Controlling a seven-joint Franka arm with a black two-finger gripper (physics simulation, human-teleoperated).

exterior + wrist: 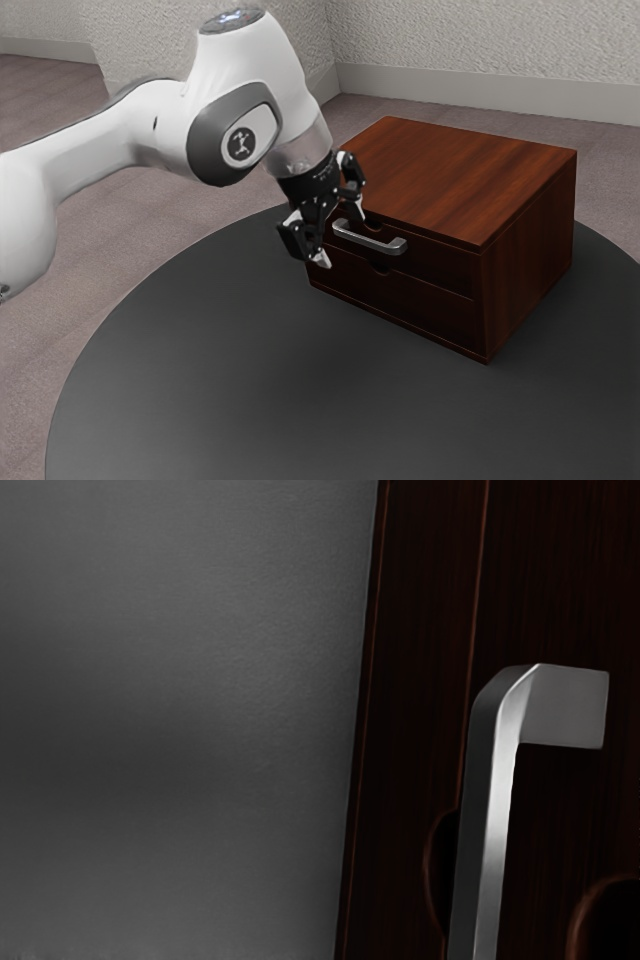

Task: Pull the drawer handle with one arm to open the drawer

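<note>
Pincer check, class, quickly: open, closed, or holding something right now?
Pincer: open, fingers spread at the end of the drawer handle, not clamped.

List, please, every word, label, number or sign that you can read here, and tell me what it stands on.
No words or numbers can be read.
Grey joint cap on the arm: a small dark emblem, a figure rather than letters.
Gripper: faint white marks on its body, too small to read.
Cabinet and drawer handle: no text.
</note>
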